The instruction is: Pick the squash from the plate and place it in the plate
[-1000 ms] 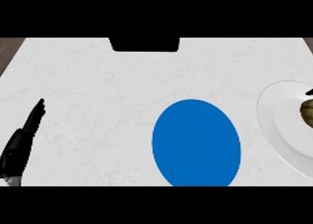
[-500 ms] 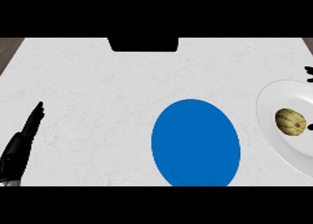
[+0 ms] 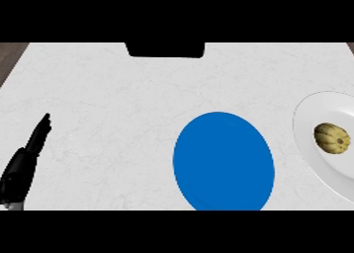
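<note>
From my seat I look steeply down on the white marbled counter (image 3: 121, 99). The squash (image 3: 331, 138), a small yellowish-green ribbed one, sits on the white plate (image 3: 315, 106) at the right side of the view; that plate runs off the right edge, so I see only part of it. The squash lies on the plate's inner surface, toward its middle, and nothing is touching it.

The blue plate (image 3: 223, 161) lies flat in the lower middle of the counter, just left of the white plate, with a narrow strip of bare counter between their rims. I see nothing on the blue plate, and its lower edge meets the bottom of the view.

The left hand (image 3: 25, 163) shows at the lower left, near the edge of the counter, with its fingers straight and pointing up the view. It is relaxed and holds nothing, resting well apart from both plates. I cannot find the right hand anywhere in the view.

At the top middle a dark rectangular object (image 3: 165, 49) sits against the far edge of the counter; I cannot tell what it is. Brown wood-toned floor (image 3: 5, 57) shows at the upper left corner and upper right corner beyond the counter. Nothing stands between the two plates.
</note>
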Robot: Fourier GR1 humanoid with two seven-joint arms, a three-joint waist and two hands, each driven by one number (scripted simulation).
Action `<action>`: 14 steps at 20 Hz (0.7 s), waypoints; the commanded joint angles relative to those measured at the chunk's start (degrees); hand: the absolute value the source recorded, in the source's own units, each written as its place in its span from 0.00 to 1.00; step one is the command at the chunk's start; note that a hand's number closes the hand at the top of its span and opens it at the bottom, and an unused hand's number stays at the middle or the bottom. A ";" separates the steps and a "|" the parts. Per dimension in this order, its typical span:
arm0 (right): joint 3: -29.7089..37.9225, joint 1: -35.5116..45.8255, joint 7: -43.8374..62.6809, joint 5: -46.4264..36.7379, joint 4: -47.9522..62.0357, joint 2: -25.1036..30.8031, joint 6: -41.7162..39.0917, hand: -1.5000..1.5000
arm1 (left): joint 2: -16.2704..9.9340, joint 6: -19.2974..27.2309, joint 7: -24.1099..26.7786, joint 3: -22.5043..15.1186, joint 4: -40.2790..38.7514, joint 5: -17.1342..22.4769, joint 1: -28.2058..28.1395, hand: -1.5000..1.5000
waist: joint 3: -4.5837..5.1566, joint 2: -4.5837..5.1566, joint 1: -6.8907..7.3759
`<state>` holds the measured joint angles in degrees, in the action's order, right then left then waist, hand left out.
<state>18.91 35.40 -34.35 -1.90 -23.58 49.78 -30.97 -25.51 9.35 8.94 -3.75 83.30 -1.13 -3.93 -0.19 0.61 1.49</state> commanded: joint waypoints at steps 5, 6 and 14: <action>6.01 -1.14 -4.83 5.72 7.66 8.83 -13.72 0.00 | 0.13 -0.47 -0.22 -0.42 0.41 -0.73 0.46 0.50 | -0.41 0.68 0.36; 5.42 -3.31 -7.38 5.11 7.17 7.57 -13.11 0.00 | -0.71 -1.27 0.41 1.19 0.37 0.71 0.09 0.50 | -0.47 0.69 0.55; 5.43 -3.27 -6.60 5.84 5.51 10.37 -13.68 0.00 | 0.82 -0.63 -0.27 0.21 -0.17 -0.04 1.70 0.50 | -0.63 1.08 0.83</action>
<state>24.10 32.74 -34.37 3.69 -19.02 58.31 -35.60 -24.76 8.83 9.26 -3.68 83.62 -1.17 -3.20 -0.76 1.49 2.19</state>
